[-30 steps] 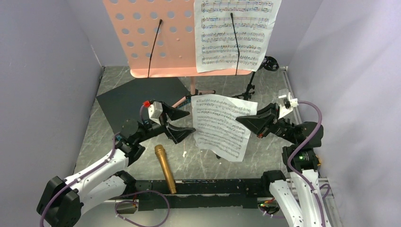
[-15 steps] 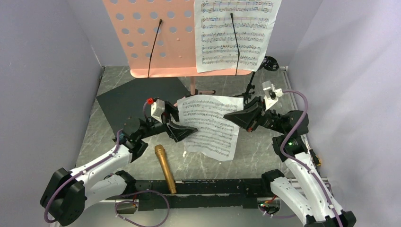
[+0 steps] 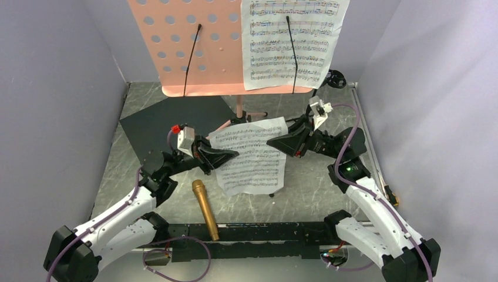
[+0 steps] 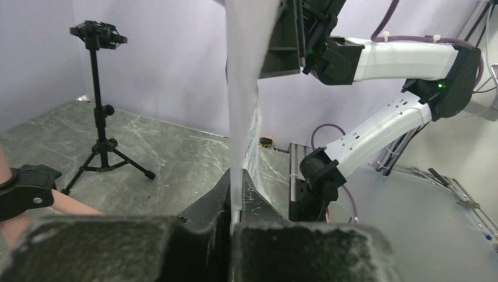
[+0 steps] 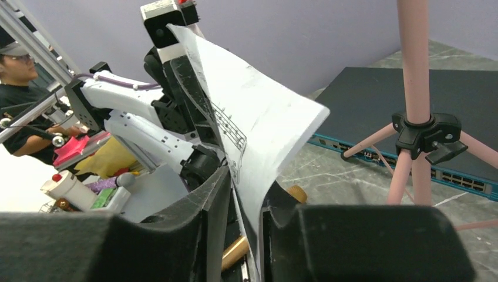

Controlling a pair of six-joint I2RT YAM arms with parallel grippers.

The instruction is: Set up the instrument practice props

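A: Left gripper (image 3: 233, 154)?
B: Jaws clamped on the loose page's (image 3: 251, 157) left edge. The page spans rightward from them, held off the table.
A: Right gripper (image 3: 272, 141)?
B: Jaws slightly apart, with the page's right edge between them. The mic (image 3: 205, 210) lies nearer than the left jaws, and the stand (image 3: 194, 47) is beyond both.

Loose sheet-music page (image 3: 249, 155) was held off the table, one edge clamped in the left gripper (image 3: 236, 154) jaws and the opposite edge between the slightly parted right gripper (image 3: 270, 142) jaws, with the gold microphone (image 3: 205, 208) flat on the near side of the left jaws.
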